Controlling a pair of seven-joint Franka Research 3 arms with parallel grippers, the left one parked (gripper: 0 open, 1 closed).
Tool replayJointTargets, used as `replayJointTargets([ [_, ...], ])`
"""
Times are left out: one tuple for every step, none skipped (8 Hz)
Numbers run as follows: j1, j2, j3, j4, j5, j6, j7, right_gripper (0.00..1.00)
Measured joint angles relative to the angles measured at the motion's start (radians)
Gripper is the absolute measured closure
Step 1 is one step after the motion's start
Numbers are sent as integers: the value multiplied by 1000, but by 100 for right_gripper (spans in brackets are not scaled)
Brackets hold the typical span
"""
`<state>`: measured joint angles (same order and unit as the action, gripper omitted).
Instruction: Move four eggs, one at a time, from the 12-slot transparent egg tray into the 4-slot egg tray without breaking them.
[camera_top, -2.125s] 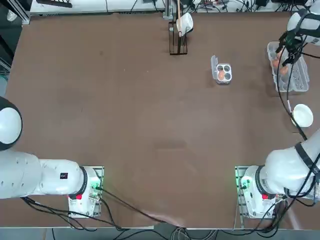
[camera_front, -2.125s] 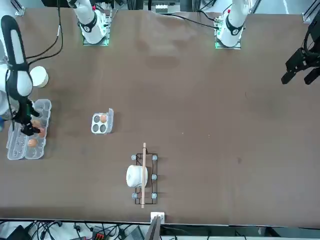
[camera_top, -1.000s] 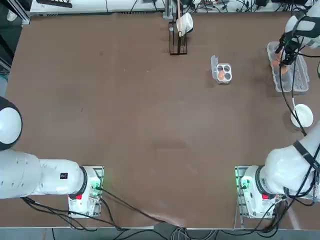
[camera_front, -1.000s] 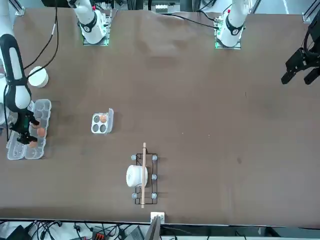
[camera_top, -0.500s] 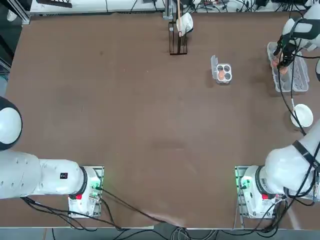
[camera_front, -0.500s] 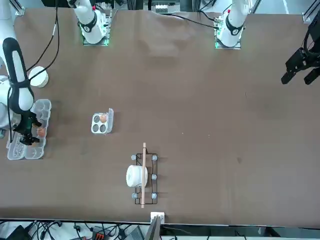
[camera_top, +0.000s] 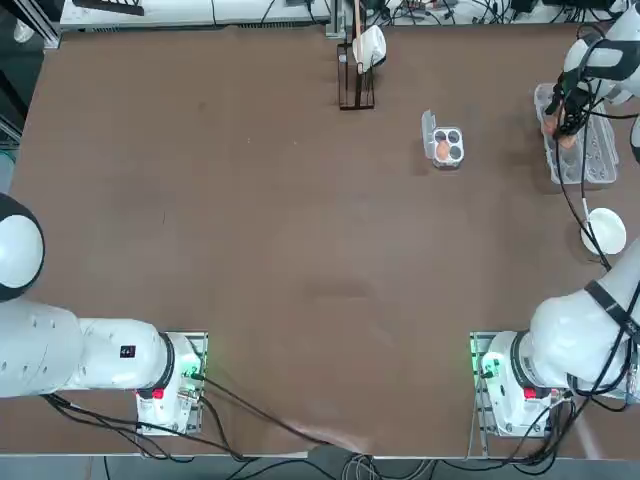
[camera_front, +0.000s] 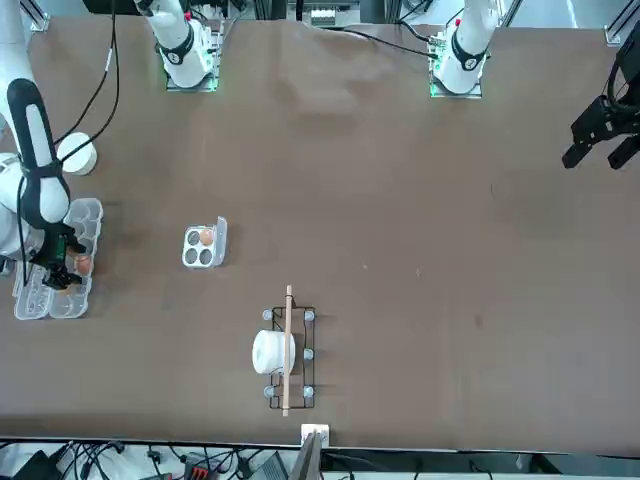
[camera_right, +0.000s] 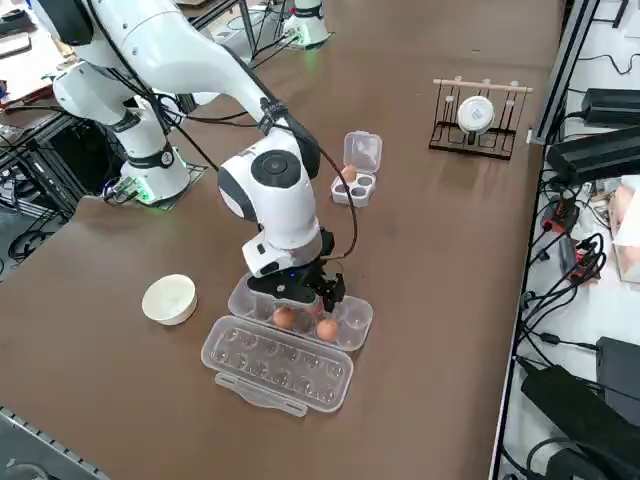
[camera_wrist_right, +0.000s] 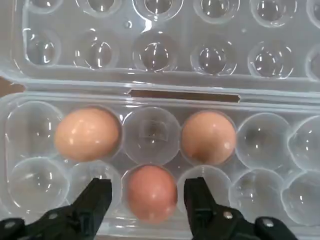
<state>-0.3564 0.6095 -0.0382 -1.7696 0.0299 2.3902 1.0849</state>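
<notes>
Wrist view is showing the right gripper (camera_wrist_right: 150, 195) lowered over the 12-slot transparent egg tray (camera_wrist_right: 160, 145), its two black fingers (camera_wrist_right: 97, 197) standing apart on either side of one egg (camera_wrist_right: 151, 192) without visibly touching its shell. That egg is sitting in a cup of the tray's row on the gripper's side. Two more eggs (camera_wrist_right: 87, 134) are lying in the other row, one empty cup between them, and the tray's hinged lid (camera_wrist_right: 160, 37) is lying open flat beyond them.

Seen from overhead, the long tray (camera_top: 588, 160) is sitting at the table's far right edge, with the gripper (camera_top: 566, 125) hanging over its far half. A white bowl (camera_top: 605, 230) is resting nearer on the same edge, apart from the tray. To the left of the long tray, well apart from it, the 4-slot egg tray (camera_top: 446, 146) is standing with its lid up and one egg (camera_top: 441, 150) lying in one of its left cups. Farther left, at the far edge, a wire rack (camera_top: 356, 85) is holding a white mug (camera_top: 370, 45).
</notes>
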Motion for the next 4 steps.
replayJointTargets([
  [0,0,0,0,1,0,1,17],
  [-1,0,0,0,1,0,1,24],
  [-2,-1,-1,0,1,-2,2,44],
  [-2,-2,-1,2,2,-2,2,44],
])
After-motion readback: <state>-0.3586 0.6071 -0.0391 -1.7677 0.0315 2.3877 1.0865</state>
